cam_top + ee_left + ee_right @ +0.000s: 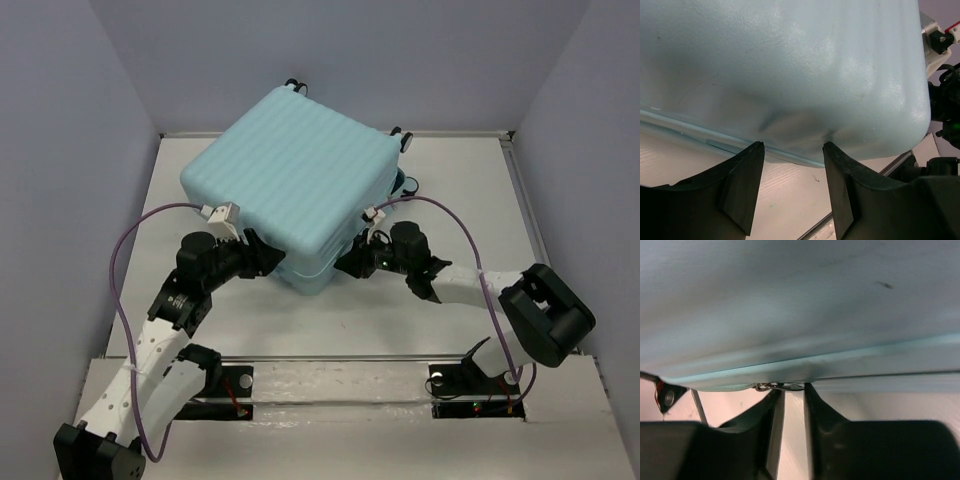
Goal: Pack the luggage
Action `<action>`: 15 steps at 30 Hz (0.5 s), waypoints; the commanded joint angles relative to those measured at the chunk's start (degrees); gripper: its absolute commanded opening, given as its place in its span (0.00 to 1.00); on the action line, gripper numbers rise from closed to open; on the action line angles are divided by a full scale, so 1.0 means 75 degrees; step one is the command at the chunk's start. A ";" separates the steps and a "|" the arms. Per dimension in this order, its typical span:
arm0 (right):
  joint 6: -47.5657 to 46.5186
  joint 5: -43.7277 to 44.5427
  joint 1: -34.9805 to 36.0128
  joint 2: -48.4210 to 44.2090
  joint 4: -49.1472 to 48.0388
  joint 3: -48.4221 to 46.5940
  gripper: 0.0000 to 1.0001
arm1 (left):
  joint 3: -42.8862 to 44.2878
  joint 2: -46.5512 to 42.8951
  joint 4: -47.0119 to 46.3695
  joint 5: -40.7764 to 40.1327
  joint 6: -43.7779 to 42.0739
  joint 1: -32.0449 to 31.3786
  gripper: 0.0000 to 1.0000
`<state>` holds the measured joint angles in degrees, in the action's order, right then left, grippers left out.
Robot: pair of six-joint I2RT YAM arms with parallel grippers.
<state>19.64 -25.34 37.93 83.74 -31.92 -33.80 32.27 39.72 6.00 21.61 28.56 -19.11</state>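
Your right hand [792, 392] at the zipper, left hand [792, 147] bracing the shut suitcase [290, 180].

Your right hand's fingers stand close together with only a thin gap, tips right at the metal zipper pull [777, 386] on the seam; you cannot tell whether they pinch it. Your left hand is partly open with nothing between its fingers, tips just under the shell's lower edge, likely to steady the case while the zipper is worked. Further out, the mint suitcase lies flat and skewed on the white bench [470, 190], wheels [293, 86] at the far side, so packing looks to be at the closing stage.
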 commanded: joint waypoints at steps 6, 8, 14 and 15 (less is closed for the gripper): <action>0.0065 0.0659 0.0765 -0.0478 -0.1019 0.0264 0.07 | 0.0080 0.0515 -0.1033 -0.0560 0.0352 -0.0790 0.62; 0.0158 0.1079 0.1232 -0.0828 -0.0644 0.0393 0.07 | 0.0092 0.0679 -0.1420 -0.0630 0.0493 -0.0931 0.62; 0.0755 0.2895 0.2733 -0.1661 0.1582 0.0885 0.07 | 0.0372 0.1205 -0.2428 -0.0876 0.0927 -0.1014 0.62; 0.0919 0.2991 0.2921 -0.1882 0.1816 0.0955 0.07 | 0.0431 0.1288 -0.2522 -0.0888 0.0950 -0.1037 0.62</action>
<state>22.06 -7.68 51.11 74.11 -25.85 -28.64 32.27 46.22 3.81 17.43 31.94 -25.85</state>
